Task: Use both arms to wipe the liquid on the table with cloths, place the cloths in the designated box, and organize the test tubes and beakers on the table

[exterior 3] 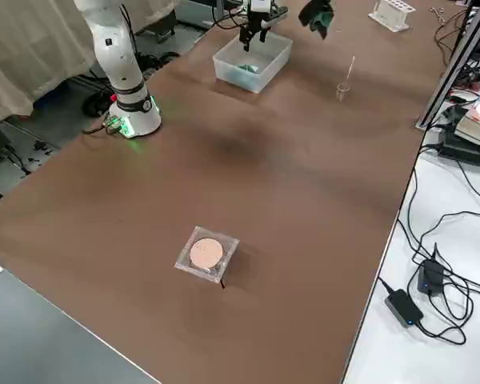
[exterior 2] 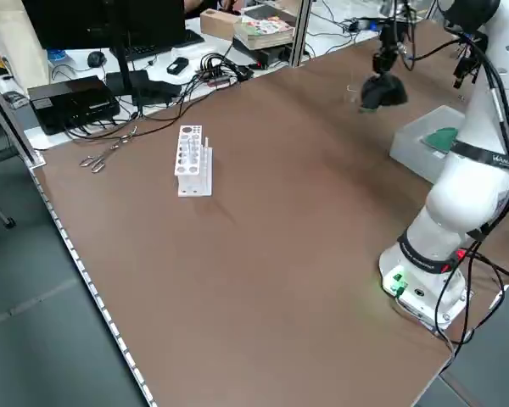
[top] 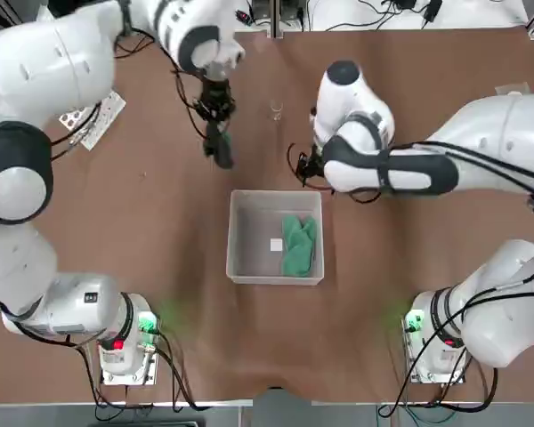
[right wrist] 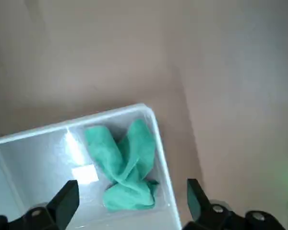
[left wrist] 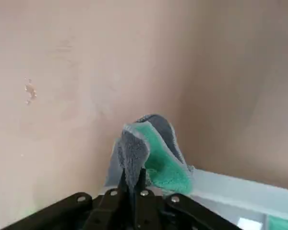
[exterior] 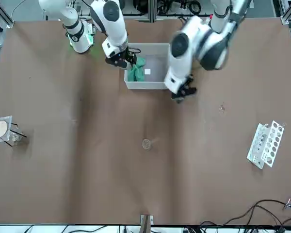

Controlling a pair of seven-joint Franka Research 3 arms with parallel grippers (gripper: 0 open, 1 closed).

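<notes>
Green cloth (top: 299,246) deposited in translucent bin (top: 242,267) beneath spread right gripper (right wrist: 129,203); grey-green cloth (left wrist: 149,155) pinched by left gripper (top: 221,149) short of bin; glassware unsorted.

You are looking at a plain brown tabletop (top: 142,267). The whitish translucent box (top: 240,240) is showing a green cloth (top: 298,245). The hanging cloth (left wrist: 151,155) is showing grey outside, green inside. The white rack (exterior: 266,144) is dotted with holes.
</notes>
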